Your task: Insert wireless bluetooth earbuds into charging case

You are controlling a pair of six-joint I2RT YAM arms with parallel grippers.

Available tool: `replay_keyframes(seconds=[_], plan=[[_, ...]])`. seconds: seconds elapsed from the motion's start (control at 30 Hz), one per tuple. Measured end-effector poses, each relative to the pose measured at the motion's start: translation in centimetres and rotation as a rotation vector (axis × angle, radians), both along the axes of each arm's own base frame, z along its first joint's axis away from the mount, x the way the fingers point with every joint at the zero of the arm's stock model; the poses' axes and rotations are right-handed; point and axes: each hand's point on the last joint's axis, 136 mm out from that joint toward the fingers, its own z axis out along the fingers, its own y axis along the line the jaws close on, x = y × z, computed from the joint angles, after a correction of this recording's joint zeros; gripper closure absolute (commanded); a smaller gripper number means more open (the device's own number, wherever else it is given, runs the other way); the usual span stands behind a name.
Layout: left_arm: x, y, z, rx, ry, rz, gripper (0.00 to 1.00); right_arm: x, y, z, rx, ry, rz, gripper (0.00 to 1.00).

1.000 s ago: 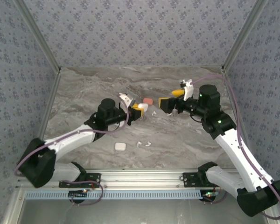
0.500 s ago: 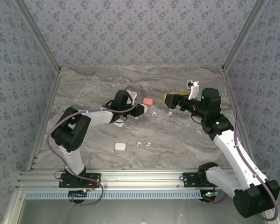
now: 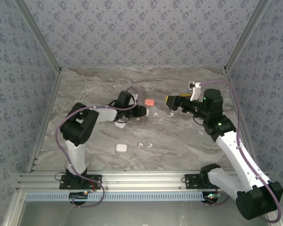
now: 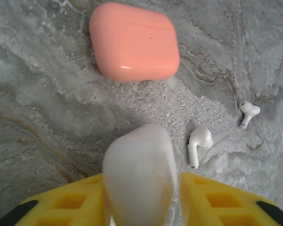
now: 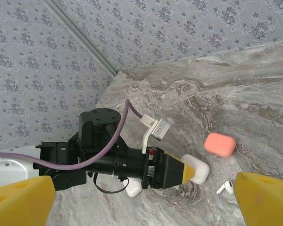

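left wrist view looked down past the left gripper (image 4: 141,182) at a white case (image 4: 139,165) standing between its yellow fingers (image 4: 61,202), one end toward the marble table (image 4: 33,108). the fingers hugged both flanks so closely that i could not tell whether they clamped the case or merely bracketed it. flanking it by its broad faces probably kept the narrow sides free for the other arm. a closed coral case (image 4: 134,42) lay flat just beyond. the task's buds were loose on the stone: the nearer earbud (image 4: 198,143) lay just right of the white case, stem toward the camera, and the farther earbud (image 4: 249,112) lay near it, further right. neither sat in a case. right wrist view had the right gripper (image 5: 144,197) spread wide with nothing between its fingers, aimed at the left one, likely so it could take or open the case. top view showed a spare white case (image 3: 121,148) and two more buds (image 3: 150,144) nearer the arm bases.
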Motion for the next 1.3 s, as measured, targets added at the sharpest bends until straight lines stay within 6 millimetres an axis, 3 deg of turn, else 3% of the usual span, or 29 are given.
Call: replay_keyframes(seconds=[0.37, 0.47, 0.57, 0.73, 0.9, 1.13, 1.3], plan=[[0.3, 0.7, 0.2, 0.009, -0.009, -0.001, 0.45, 0.0, -0.2, -2.0, -0.071, 0.045, -0.005, 0.00], [0.5, 1.9, 1.4, 0.017, -0.035, 0.021, 0.42, 0.0, 0.1, -3.4, -0.127, 0.075, 0.001, 0.00], [0.4, 3.4, 4.0, 0.008, -0.087, 0.044, 0.39, -0.2, 1.1, -4.8, -0.195, 0.100, 0.026, 0.00], [0.3, 6.7, 9.5, -0.016, -0.213, 0.116, 0.32, -0.6, 4.5, -7.9, -0.315, 0.143, 0.103, 0.00], [0.0, 12.0, 12.7, -0.007, -0.294, 0.245, 0.26, -1.0, 9.1, -12.5, -0.447, 0.211, 0.206, 0.00], [-0.8, 20.2, 12.4, 0.048, -0.270, 0.454, 0.20, -0.5, 16.5, -17.5, -0.643, 0.246, 0.349, 0.00], [-2.2, 24.0, 11.1, 0.061, -0.221, 0.562, 0.16, 0.4, 21.2, -19.7, -0.754, 0.207, 0.415, 0.01]])
